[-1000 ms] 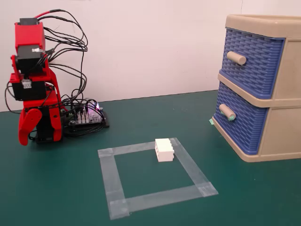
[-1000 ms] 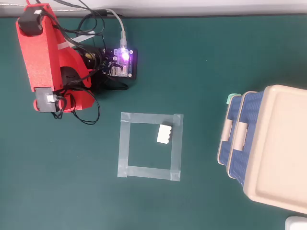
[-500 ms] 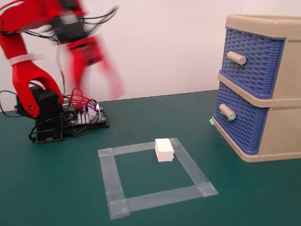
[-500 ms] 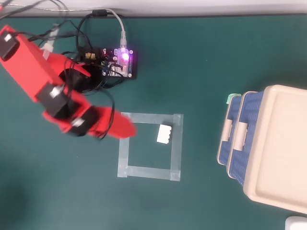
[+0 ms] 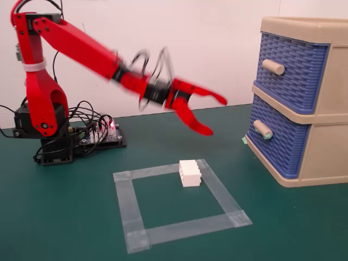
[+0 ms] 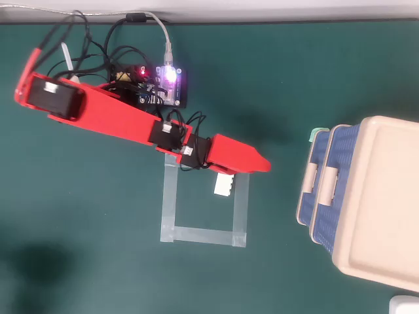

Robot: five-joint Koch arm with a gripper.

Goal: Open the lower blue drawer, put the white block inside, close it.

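Observation:
The white block (image 5: 190,173) sits on the green mat at the far right edge of a taped square; it also shows in the overhead view (image 6: 223,186). The lower blue drawer (image 5: 280,138) of the beige cabinet is shut, its teal-tipped knob (image 5: 263,129) facing the arm. In the overhead view the drawer (image 6: 315,154) is at the cabinet's left. My red gripper (image 5: 216,116) is open and empty. It hangs in the air above the block, between it and the drawer. In the overhead view the gripper (image 6: 265,165) points toward the cabinet, its jaws stacked.
The upper blue drawer (image 5: 291,73) with a plain beige knob is shut. The beige cabinet (image 5: 326,152) stands at the right. The tape square (image 5: 125,212) marks the mat. The arm's base (image 5: 41,109) and a wired circuit board (image 5: 103,133) stand at the back left.

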